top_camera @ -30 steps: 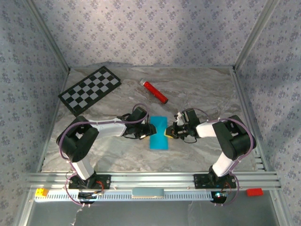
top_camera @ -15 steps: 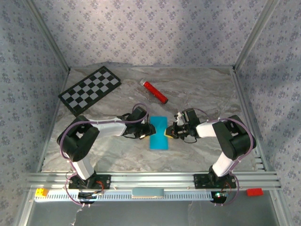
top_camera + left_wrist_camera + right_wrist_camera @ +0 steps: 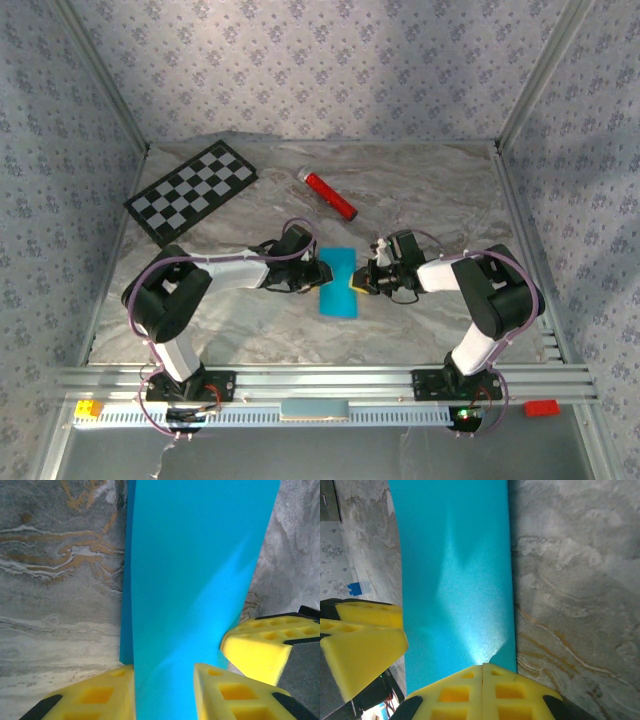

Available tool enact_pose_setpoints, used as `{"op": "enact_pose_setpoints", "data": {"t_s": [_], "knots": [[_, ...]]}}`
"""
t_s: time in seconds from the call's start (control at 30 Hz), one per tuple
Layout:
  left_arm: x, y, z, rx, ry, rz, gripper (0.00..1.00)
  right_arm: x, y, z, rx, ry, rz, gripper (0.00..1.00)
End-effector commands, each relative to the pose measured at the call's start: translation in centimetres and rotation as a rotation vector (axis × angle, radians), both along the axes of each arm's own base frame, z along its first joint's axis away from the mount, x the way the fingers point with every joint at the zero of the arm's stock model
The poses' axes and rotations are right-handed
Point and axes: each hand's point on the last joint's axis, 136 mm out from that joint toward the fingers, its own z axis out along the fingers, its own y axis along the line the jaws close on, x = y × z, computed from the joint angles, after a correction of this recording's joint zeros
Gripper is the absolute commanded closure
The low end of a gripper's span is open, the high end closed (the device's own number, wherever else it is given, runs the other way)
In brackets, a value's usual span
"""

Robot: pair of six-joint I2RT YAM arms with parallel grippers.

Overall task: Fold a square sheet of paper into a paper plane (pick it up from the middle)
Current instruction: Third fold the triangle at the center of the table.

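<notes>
Checkerboard [image 3: 191, 190], red cylinder [image 3: 330, 196] lie behind; arms bent inward, left fingers [image 3: 95, 695] narrowly straddle blue paper [image 3: 338, 282], right fingers [image 3: 465, 692] closed together.

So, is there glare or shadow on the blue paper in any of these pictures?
Right wrist view: a pale sheen lies on the lower half of the blue paper, brightest near the bottom. Left wrist view: soft, uneven shading runs diagonally across the paper. Top view: the paper looks evenly lit and flat in colour, without glare.
</notes>
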Motion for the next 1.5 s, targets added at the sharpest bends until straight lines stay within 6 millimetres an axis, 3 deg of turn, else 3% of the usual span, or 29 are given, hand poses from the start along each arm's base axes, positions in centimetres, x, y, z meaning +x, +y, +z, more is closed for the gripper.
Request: {"op": "enact_pose_setpoints", "data": {"t_s": [0.0, 0.33, 0.63, 0.77, 1.0, 1.13, 1.47], "knots": [[-0.1, 0.3, -0.4, -0.005, 0.016, 0.008, 0.69, -1.8, -2.0, -3.4, -0.112, 0.109, -0.042, 0.99], [-0.2, 0.8, -0.1, -0.004, 0.018, 0.040, 0.92, -1.3, -1.5, -2.2, -0.079, 0.070, -0.028, 0.94], [-0.7, 2.1, 0.8, 0.013, 0.039, 0.100, 0.96, -0.3, -0.9, 3.1, -0.133, -0.134, 0.013, 0.58], [-1.0, 2.3, 1.5, 0.005, 0.041, 0.105, 0.96, -0.5, -0.9, 6.1, -0.205, -0.317, 0.055, 0.55], [-1.0, 2.6, 1.7, 0.000, 0.046, 0.120, 0.96, -3.3, 2.2, 9.1, -0.313, -0.774, 0.236, 0.57], [-1.0, 2.6, 1.7, -0.003, 0.049, 0.124, 0.96, -5.7, 4.3, 9.6, -0.387, -1.036, 0.357, 0.47], [-0.9, 2.6, 1.7, -0.005, 0.053, 0.128, 0.96, -8.3, 7.1, 8.4, -0.562, -1.236, 0.462, 0.46]]}}
